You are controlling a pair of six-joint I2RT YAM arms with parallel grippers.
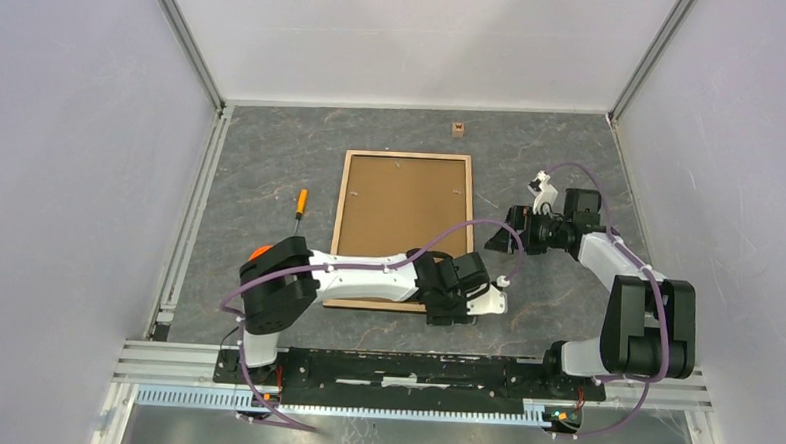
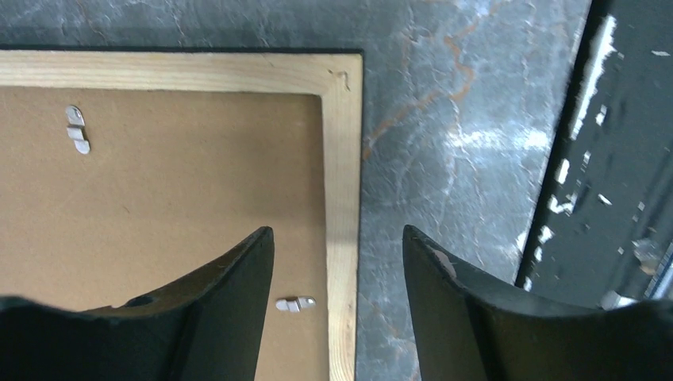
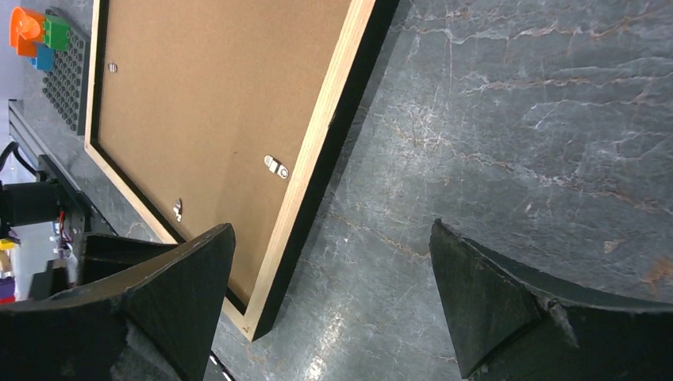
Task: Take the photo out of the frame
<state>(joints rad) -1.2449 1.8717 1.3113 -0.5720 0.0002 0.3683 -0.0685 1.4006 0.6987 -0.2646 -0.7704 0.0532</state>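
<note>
Frame (image 1: 401,222), laid back-up on desk (image 1: 272,147), presumably so its retaining clips (image 2: 295,303) could be reached. Left gripper (image 2: 337,232) hung unclenched, jaws astride the lower-right edge; right gripper (image 3: 332,225) stood wide open, centre-right.

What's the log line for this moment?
frame: face down, back up | photo: not visible | left gripper: open, over frame's near right corner | right gripper: open, over table beside frame

Left arm (image 1: 367,268) extends rightward, forearm level. Left gripper (image 2: 337,234) faces down, jaws apart. Right arm (image 1: 608,253) folds leftward. Right gripper (image 3: 332,226) jaws spread wide.
</note>
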